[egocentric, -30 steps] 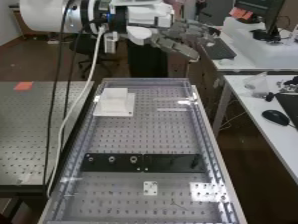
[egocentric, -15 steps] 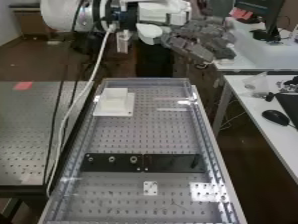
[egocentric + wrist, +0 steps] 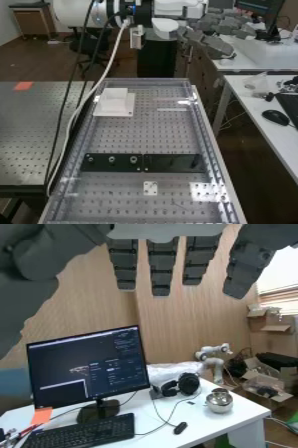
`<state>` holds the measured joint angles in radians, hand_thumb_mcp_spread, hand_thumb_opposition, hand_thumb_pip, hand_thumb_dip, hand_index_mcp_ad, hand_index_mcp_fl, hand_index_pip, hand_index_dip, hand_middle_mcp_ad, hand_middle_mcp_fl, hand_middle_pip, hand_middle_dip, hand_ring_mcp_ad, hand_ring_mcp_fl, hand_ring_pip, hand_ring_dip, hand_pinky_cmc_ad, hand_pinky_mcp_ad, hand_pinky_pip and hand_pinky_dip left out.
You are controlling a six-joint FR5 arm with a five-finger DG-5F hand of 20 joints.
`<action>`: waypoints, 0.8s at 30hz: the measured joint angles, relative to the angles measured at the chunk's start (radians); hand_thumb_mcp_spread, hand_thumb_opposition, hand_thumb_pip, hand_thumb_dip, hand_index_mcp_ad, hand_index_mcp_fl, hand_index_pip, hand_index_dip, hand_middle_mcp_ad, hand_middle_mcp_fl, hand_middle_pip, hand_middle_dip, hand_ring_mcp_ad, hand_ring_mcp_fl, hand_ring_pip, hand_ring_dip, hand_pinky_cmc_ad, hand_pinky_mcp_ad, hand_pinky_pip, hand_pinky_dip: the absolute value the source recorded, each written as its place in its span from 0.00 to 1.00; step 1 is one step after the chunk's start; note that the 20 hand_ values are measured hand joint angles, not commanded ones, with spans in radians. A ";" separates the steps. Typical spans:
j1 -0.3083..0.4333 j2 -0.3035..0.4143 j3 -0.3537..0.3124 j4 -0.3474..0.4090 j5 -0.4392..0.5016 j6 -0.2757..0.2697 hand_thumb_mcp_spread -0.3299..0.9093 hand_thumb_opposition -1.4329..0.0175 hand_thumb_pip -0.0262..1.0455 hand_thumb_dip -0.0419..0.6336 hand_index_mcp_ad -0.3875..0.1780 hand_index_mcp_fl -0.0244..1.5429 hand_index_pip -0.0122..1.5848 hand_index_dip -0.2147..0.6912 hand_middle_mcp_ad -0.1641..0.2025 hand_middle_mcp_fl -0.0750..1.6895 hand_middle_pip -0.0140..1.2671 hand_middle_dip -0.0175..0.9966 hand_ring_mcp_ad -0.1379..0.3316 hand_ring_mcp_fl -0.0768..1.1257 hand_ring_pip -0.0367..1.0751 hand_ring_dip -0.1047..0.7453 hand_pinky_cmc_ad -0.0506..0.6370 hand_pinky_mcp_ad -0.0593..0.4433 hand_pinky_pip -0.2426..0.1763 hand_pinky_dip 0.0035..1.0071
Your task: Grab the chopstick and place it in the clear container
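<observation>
In the high view, we looked from above the near end of the perforated tabletop [image 3: 159, 137], down along its length at a slant. The near section lay closest; the robot hand [image 3: 216, 39] lay well apart from us, past the far end.

In the wrist view, we looked from the arm [image 3: 76, 12], close behind the robot hand [image 3: 161, 271], roughly level across a white tabletop [image 3: 203, 424] toward a wood-grained wall [image 3: 174, 324]. Both views shared the robot hand; we could not confirm a common white tabletop.
</observation>
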<state>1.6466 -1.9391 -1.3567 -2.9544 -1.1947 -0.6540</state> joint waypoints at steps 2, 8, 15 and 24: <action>-0.001 -0.001 0.001 0.003 -0.007 -0.001 0.38 0.58 0.39 0.05 0.53 0.08 0.03 0.50 0.64 0.08 0.12 0.27 0.56 0.06 0.11 0.24 0.74 0.77 0.25 0.16; -0.001 -0.003 0.003 0.002 -0.008 0.000 0.38 0.58 0.39 0.05 0.53 0.08 0.03 0.50 0.64 0.08 0.12 0.26 0.56 0.06 0.11 0.24 0.74 0.77 0.25 0.16; -0.002 -0.003 -0.001 0.009 -0.014 0.006 0.38 0.58 0.39 0.05 0.53 0.08 0.03 0.50 0.64 0.08 0.12 0.26 0.56 0.06 0.11 0.24 0.75 0.77 0.25 0.16; 0.002 -0.001 -0.004 0.014 0.003 0.006 0.38 0.58 0.39 0.05 0.53 0.08 0.03 0.50 0.64 0.08 0.12 0.27 0.56 0.06 0.11 0.24 0.75 0.77 0.25 0.16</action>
<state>1.6481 -1.9400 -1.3611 -2.9405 -1.1913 -0.6480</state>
